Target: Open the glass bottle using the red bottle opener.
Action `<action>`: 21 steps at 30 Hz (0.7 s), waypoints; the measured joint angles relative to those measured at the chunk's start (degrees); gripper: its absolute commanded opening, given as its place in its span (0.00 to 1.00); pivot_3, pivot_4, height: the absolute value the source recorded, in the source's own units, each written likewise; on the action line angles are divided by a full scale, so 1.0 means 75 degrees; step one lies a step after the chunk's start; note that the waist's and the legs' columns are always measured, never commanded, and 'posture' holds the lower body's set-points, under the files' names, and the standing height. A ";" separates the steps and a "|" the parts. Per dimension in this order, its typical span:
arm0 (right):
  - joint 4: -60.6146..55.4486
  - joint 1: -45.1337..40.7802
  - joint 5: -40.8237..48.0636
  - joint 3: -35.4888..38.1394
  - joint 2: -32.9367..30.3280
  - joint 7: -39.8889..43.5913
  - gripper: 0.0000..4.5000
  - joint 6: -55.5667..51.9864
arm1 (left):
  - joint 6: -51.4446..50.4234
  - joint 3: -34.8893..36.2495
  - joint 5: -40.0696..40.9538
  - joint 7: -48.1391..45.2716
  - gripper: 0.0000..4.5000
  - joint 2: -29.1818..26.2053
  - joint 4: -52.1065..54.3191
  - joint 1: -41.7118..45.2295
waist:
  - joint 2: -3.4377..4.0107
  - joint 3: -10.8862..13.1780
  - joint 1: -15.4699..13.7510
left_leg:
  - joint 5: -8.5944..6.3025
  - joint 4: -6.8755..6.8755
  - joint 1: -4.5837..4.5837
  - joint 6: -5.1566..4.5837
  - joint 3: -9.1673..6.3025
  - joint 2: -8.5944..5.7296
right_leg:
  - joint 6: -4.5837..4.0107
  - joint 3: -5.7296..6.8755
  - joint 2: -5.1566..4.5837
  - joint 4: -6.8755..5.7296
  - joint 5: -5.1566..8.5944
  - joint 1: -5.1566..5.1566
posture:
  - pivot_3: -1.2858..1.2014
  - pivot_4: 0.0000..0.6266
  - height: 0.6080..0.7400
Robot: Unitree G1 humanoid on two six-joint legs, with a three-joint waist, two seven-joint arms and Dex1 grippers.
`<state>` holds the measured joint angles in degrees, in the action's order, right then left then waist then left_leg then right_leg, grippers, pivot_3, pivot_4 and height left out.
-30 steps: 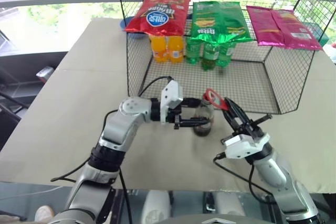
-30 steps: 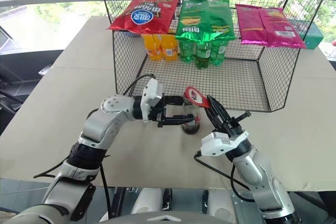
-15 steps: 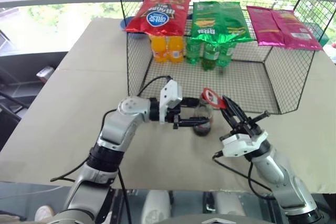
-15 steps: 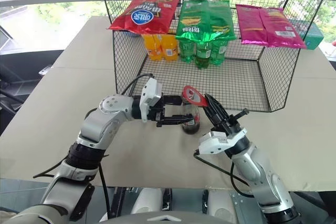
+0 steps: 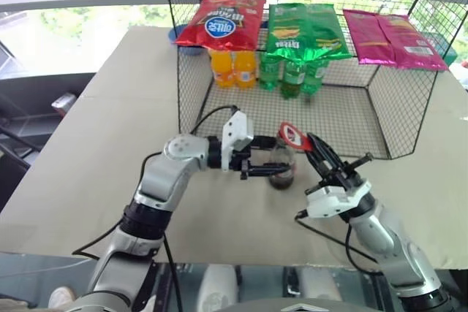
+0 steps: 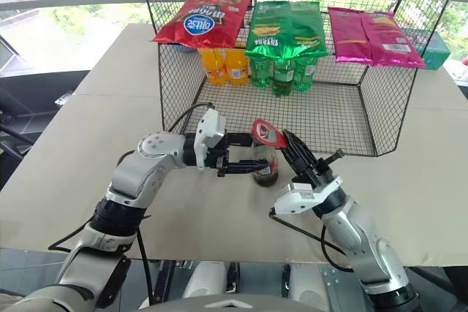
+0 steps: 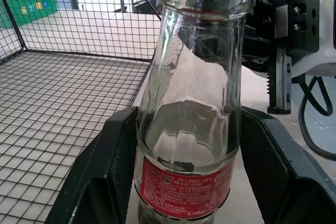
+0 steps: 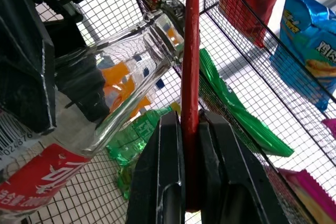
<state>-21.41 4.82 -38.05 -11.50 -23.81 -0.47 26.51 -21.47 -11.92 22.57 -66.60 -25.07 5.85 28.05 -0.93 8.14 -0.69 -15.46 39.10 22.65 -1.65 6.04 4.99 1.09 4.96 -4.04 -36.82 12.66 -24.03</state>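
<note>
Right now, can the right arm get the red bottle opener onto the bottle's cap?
Probably yes. The right gripper holds the red bottle opener over the glass bottle, steadied by the left gripper; nothing lies between.

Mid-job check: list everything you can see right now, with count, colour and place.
glass bottle: 1, clear with red label, on the table in front of the wire cage
red bottle opener: 1, red, head at the bottle's top
snack bags: 1 red, 1 green, 1 pink, on top of the cage
orange drink bottles: 2, orange, inside the cage
green plastic bottles: 3, green, inside the cage
wire cage: 1, black, on the table
table: 1, beige
left gripper: shut on the bottle's body
right gripper: shut on the opener's handle
</note>
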 measured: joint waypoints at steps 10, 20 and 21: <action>-0.0907 -0.0607 0.0549 0.0829 -0.1869 0.1625 0.00 -0.0467 | 0.0144 -0.0131 -0.0138 0.0074 0.60 0.0136 -0.0064 0.0015 | 0.0005 -0.0017 -0.0005 | -0.0001 0.0000 -0.0003 -0.0001 0.0000 -0.0002 | 0.0000 -0.0001 0.0001 0.0004 0.0001 0.0007 | 0.52 0.24 1.00; -0.1228 -0.1749 0.1500 0.0873 -0.2159 0.3340 0.00 -0.1147 | 0.0468 -0.0221 -0.0169 0.0114 0.60 0.0300 -0.0208 -0.0008 | 0.0003 -0.0012 -0.0021 | 0.0000 -0.0001 0.0013 -0.0001 -0.0002 -0.0002 | -0.0001 0.0013 0.0002 0.0007 0.0000 0.0003 | 0.52 0.24 1.00; -0.1244 -0.1784 0.1524 0.0833 -0.2116 0.3384 0.00 -0.1196 | 0.0479 -0.0229 -0.0169 0.0116 0.60 0.0307 -0.0208 -0.0009 | 0.0002 -0.0012 -0.0020 | -0.0001 -0.0001 0.0014 -0.0001 -0.0002 -0.0003 | -0.0001 0.0013 0.0001 0.0008 0.0000 0.0003 | 0.52 0.24 1.00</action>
<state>-30.74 -8.56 -26.62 -5.25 -39.68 24.91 17.54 -17.88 -13.64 21.30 -65.73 -22.76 4.29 27.98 -0.91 8.06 -0.84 -15.47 39.09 22.75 -1.66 6.03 4.97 1.08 5.06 -4.03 -36.75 12.66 -24.00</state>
